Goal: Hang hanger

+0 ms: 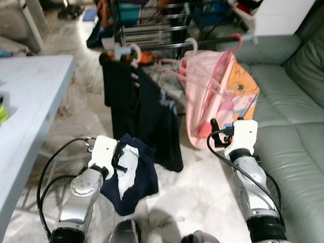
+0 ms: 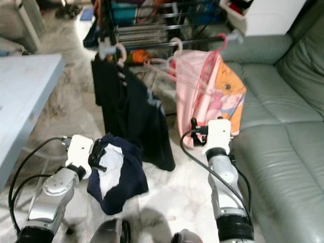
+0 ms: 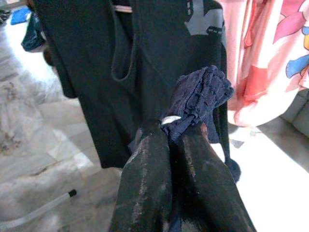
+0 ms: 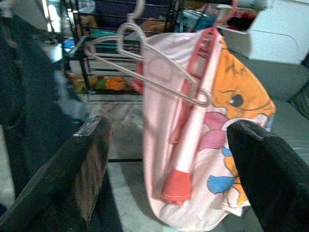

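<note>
Hanging from the clenched left gripper (image 3: 179, 126), a navy garment (image 1: 132, 177) is held below the rack (image 1: 167, 44); the right gripper (image 4: 169, 159) is spread before the pink shirt (image 1: 217, 96).

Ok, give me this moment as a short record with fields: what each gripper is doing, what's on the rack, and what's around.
left gripper: shut on navy garment
right gripper: open, facing pink garment
drying rack: holds black shirt, pink garment, empty pale hanger
surroundings: grey sofa on robot's right, white table on its left
task state: navy garment not yet on rack
</note>
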Controlling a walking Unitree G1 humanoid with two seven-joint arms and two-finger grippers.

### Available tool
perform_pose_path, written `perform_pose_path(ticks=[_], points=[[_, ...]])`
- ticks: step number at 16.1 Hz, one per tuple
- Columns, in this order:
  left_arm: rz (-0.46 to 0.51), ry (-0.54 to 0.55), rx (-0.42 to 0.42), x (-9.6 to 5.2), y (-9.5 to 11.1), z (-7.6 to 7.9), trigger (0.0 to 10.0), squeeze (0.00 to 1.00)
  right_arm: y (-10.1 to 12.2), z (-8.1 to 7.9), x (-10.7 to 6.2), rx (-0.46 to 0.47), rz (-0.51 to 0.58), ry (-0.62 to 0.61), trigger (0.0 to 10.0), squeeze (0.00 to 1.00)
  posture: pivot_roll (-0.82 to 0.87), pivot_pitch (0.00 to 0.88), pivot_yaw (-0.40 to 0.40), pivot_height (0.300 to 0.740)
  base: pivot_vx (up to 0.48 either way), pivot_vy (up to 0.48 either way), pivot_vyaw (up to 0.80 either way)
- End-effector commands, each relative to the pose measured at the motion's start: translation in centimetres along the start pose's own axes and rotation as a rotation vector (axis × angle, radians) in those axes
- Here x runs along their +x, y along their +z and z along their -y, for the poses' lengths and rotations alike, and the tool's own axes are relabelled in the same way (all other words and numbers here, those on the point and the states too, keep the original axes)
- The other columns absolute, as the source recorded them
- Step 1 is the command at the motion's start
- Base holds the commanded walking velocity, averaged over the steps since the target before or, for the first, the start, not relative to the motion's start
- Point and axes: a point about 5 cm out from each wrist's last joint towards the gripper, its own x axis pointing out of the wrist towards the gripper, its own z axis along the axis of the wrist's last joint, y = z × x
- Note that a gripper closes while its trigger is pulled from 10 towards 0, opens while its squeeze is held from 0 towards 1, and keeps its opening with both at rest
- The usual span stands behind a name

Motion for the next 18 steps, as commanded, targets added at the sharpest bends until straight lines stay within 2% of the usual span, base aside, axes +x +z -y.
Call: perform_pose_path(ticks=[1,13,18], points=[[0.021,0.000,0.017,0.1,0.5,-0.2,10.0,0.00,-0.1,-0.1,0.1,0.003,-0.004,0.002,10.0,0.00,0.00,0.000,0.023,0.740,-0.255,0.000,0.00],[0.032,0.011,0.013,0.1,0.6,-0.3,10.0,0.00,-0.2,-0.2,0.4,-0.010,-0.011,0.010,10.0,0.00,0.01,0.000,0.013,0.740,-0.021,0.000,0.00],[0.096,0.111,0.019,-0.6,0.6,-1.8,10.0,0.00,-0.8,0.1,-0.2,-0.015,-0.023,0.004,10.0,0.00,0.01,0.000,0.011,0.740,0.000,0.000,0.00]])
